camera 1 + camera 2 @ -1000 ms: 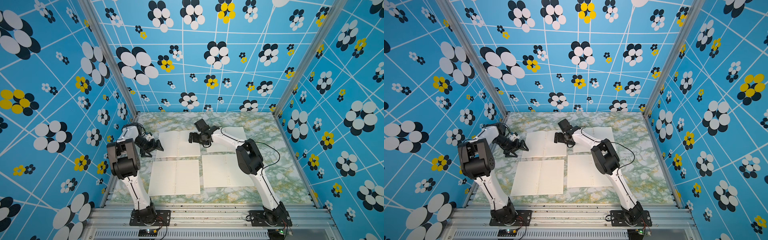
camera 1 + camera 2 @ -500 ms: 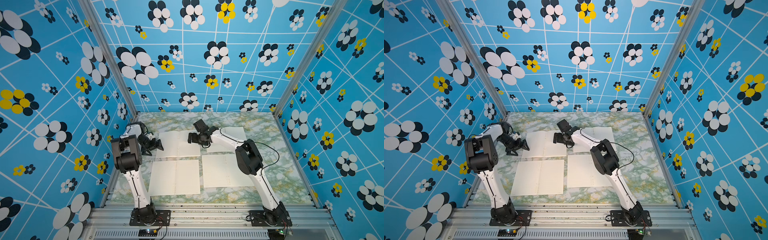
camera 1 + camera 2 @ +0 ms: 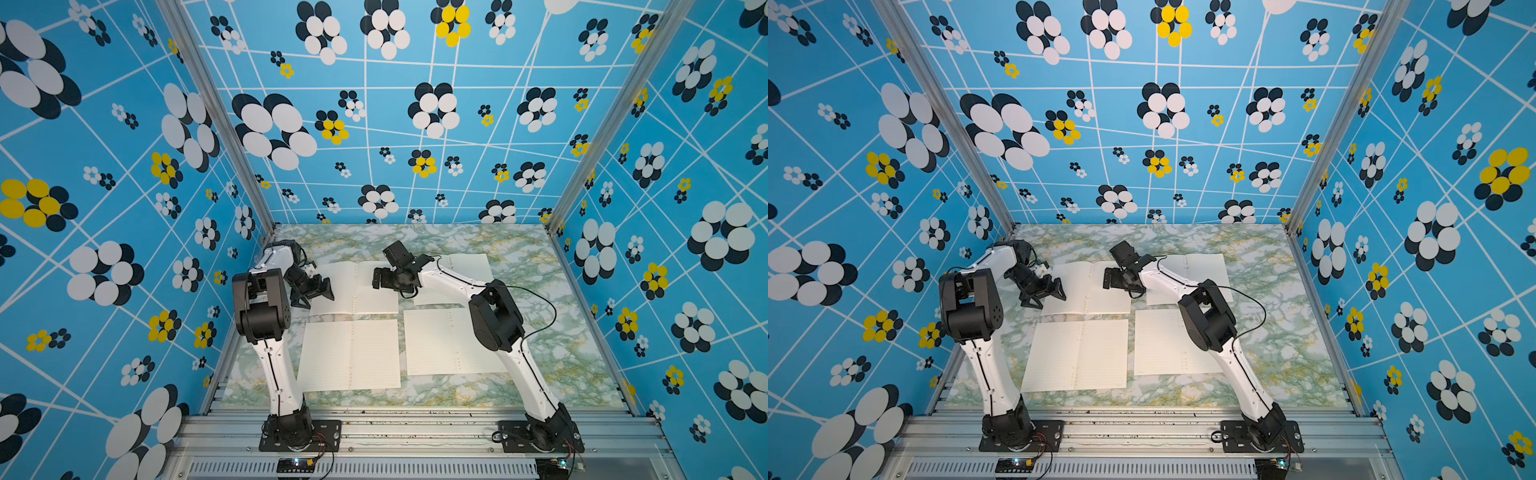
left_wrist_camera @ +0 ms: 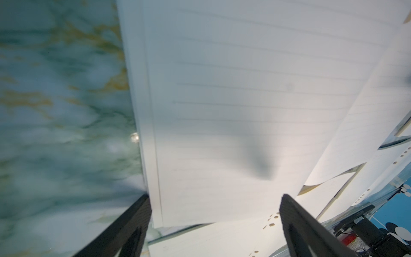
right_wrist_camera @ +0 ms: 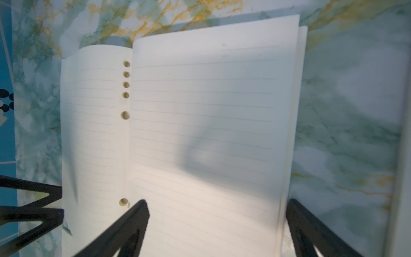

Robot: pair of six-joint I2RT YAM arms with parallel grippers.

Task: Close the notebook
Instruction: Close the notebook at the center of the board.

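Observation:
Both arms are at the back left notebook (image 3: 353, 291) (image 3: 1090, 293), which lies open with cream lined pages up. My left gripper (image 3: 320, 293) (image 3: 1055, 293) is open at its left outer edge. In the left wrist view one finger (image 4: 135, 215) is on the table beside the page stack (image 4: 244, 100), the other finger (image 4: 298, 218) over the page. My right gripper (image 3: 382, 279) (image 3: 1113, 279) is open over the right page (image 5: 204, 124), its fingers straddling that page from the spine holes (image 5: 126, 84) to the outer edge. Neither gripper holds anything.
Three more open notebooks lie on the marble table (image 3: 561, 353): front left (image 3: 351, 355), front right (image 3: 440, 343), and back right (image 3: 469, 266) partly under the right arm. Blue flowered walls enclose the table on three sides.
My left arm has swung its elbow inward and the left gripper has slid a little rightward up to the notebook's left edge. The right gripper has barely moved.

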